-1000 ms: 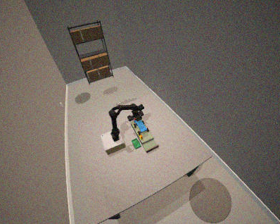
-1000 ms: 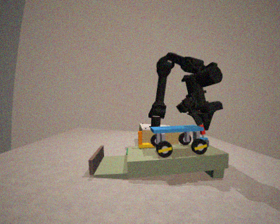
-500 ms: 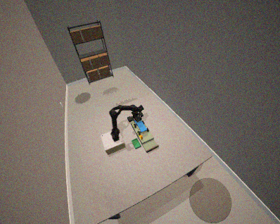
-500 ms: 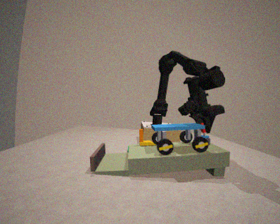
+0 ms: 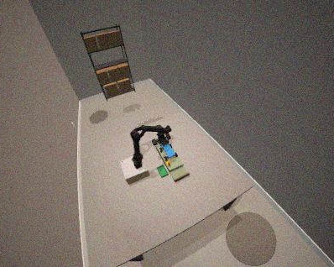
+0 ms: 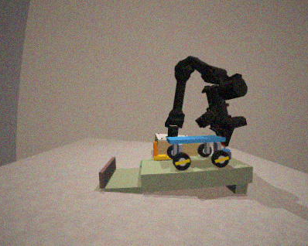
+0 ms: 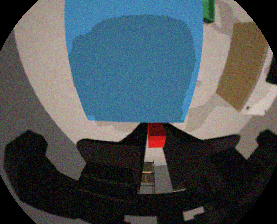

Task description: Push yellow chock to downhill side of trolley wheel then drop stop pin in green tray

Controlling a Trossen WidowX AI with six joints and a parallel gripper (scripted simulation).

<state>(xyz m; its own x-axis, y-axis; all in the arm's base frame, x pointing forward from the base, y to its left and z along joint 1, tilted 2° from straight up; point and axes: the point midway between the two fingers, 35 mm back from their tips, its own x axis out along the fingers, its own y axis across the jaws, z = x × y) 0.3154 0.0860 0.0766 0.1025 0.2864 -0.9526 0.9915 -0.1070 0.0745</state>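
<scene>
The trolley [image 5: 169, 149] [image 6: 196, 138] [image 7: 132, 50] has a blue deck and black wheels and stands on the green ramp [image 5: 180, 173] [image 6: 207, 174]. The yellow chock [image 5: 168, 161] with its orange handle [image 6: 159, 152] sits at the trolley's downhill end, close to a wheel; I cannot tell whether it touches it. My gripper [image 5: 161, 143] [image 6: 227, 145] [image 7: 151, 121] is at the trolley's uphill end. In the wrist view its fingers are shut on the red head of the stop pin [image 7: 157, 137]. The green tray [image 5: 162, 171] lies on the table beside the ramp.
The arm stands on a white block [image 5: 132, 173] beside the ramp. A brown board [image 6: 107, 172] closes the ramp's low end. A shelf with boxes [image 5: 108, 63] stands far behind the table.
</scene>
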